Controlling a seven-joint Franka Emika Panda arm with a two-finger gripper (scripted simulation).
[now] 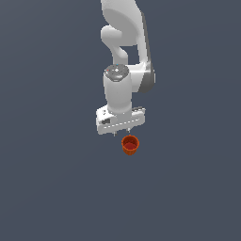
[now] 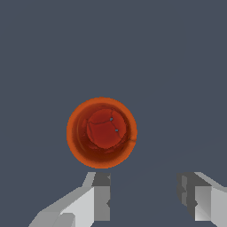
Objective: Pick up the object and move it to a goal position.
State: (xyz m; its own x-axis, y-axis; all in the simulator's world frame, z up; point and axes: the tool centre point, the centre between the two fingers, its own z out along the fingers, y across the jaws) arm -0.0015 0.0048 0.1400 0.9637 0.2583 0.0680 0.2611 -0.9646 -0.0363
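Cup (image 1: 130, 144): orange-red, upright, centre frame, untouched. Gripper (image 1: 121, 132): above, offset toward exterior view's left, fingers (image 2: 101, 195) spread wide, empty. Risk: straight descent; finger strikes rim, tips cup.

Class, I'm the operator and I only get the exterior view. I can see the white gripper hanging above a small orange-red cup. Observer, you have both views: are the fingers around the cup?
Observer: No. In the wrist view the cup lies apart from both fingers, outside the gap between them.
Operator: Is the gripper open?
Observer: Yes. The gripper shows a wide bare gap, about as wide as the cup.
Operator: Is the cup upright, and is anything in it?
Observer: Upright, mouth facing the camera. I see straight down to its darker red bottom; nothing inside.
Operator: So what next?
Observer: Probably shift the gripper sideways over the cup before lowering.
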